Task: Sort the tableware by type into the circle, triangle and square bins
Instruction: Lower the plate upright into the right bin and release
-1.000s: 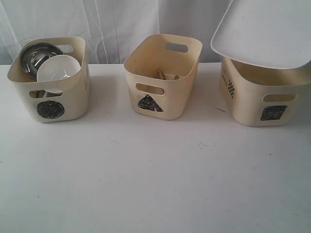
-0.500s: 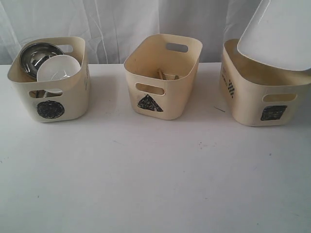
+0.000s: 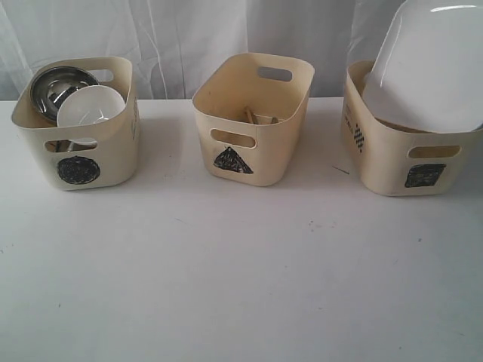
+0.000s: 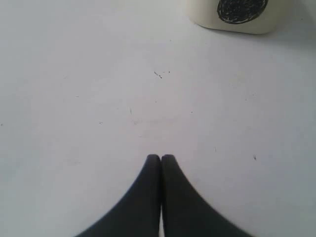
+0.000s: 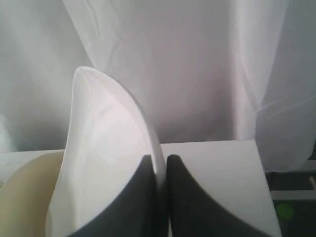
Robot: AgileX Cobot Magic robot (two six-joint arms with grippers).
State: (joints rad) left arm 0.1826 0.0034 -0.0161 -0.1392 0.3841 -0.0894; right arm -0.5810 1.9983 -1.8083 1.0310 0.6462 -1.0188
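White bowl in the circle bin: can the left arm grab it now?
Probably yes. The white bowl sits on top in the circle bin, uncovered, and the left fingers are empty nearby, though shut, so they must open first.

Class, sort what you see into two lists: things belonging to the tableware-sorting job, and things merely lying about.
Job: cream plastic circle-marked bin; cream triangle-marked bin; cream square-marked bin; shiny steel bowl; small white bowl; wooden chopsticks; large white rounded-square plate.
Just there: white table; white curtain.
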